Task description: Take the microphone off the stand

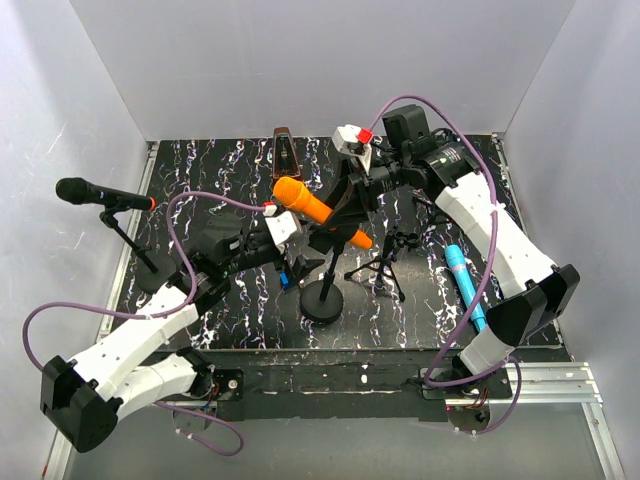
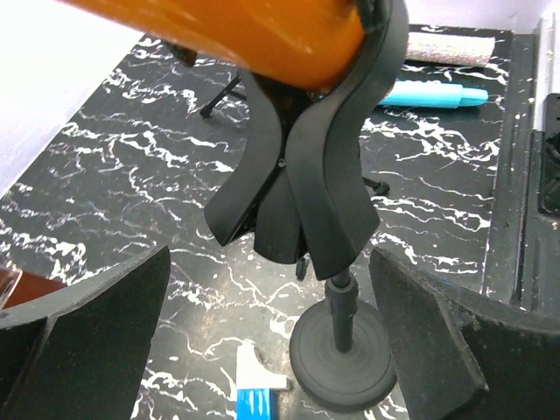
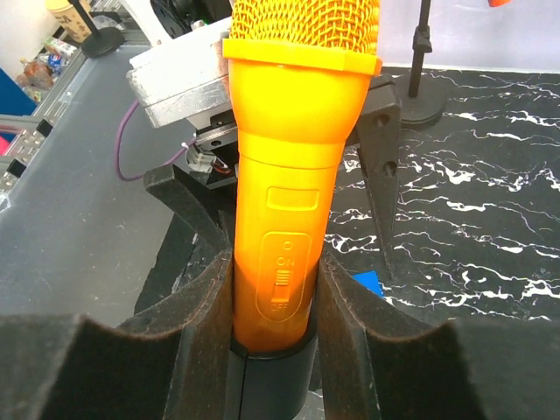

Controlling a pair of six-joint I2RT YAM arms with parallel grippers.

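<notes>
Mic: the orange mic (image 1: 312, 210) sits tilted in the clip (image 2: 315, 175) of the stand (image 1: 322, 298), mid-table, head to the far left and tail to the near right.
Right gripper: the right gripper (image 3: 273, 289) comes in from the far right. Its fingers (image 3: 210, 306) are closed against both sides of the mic body at the switch, so it has hold of the mic.
Left gripper: the left gripper (image 2: 269, 293) is wide open and holds nothing. Its fingers point at the stand from the left, still just short of it.
Done: the mic is gripped.
Left: the mic has not come out. In the right wrist view its lower end runs down into the black holder. It has yet to be drawn clear of the clip.
Likely next: close the left gripper on the stand to steady it while the right gripper pulls.
Risk: the light stand may tip or lift with the mic if it is not held.
Other things: a black mic (image 1: 100, 193) on its own stand at far left, a tripod (image 1: 392, 255) just right of the stand, and a blue mic (image 1: 465, 285) lying at right.
</notes>
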